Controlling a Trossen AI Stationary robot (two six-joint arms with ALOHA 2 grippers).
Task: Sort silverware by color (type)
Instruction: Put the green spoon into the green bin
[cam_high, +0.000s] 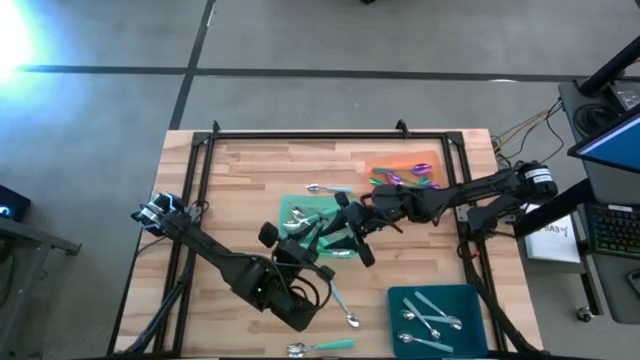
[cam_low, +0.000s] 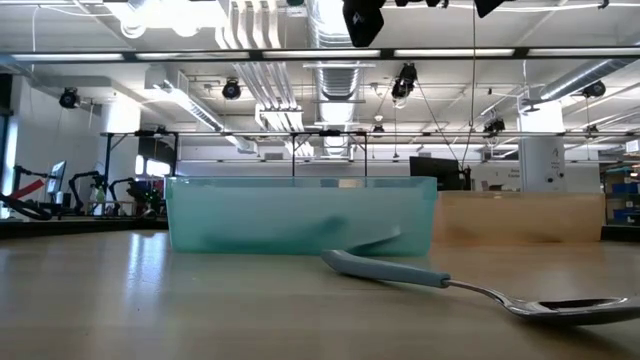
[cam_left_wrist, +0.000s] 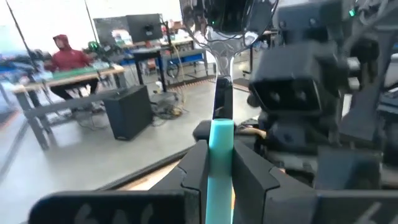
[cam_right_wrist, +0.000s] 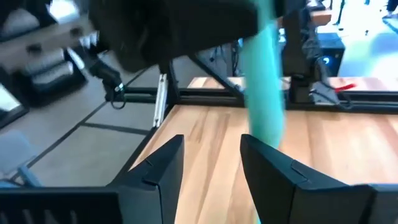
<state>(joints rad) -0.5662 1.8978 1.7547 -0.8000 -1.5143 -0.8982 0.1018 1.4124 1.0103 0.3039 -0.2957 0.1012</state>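
Pinching a light, stiff, slippery spoon (cam_left_wrist: 221, 134) by its teal handle, the left gripper (cam_left_wrist: 219, 163) offered it while the right gripper (cam_right_wrist: 211, 165) stood partly open

A robotics lab or workshop in a big open industrial hall. Exposed ducts (cam_low: 265, 40) and strip lights (cam_low: 320, 54) run under a high ceiling. The wooden table (cam_high: 250, 170) stands in a black metal frame (cam_high: 300, 134) on a grey concrete floor (cam_high: 100, 100). Far off, a person (cam_left_wrist: 65, 56) sits at a workbench (cam_left_wrist: 37, 81) among monitors (cam_left_wrist: 142, 26), cables and other rigs.
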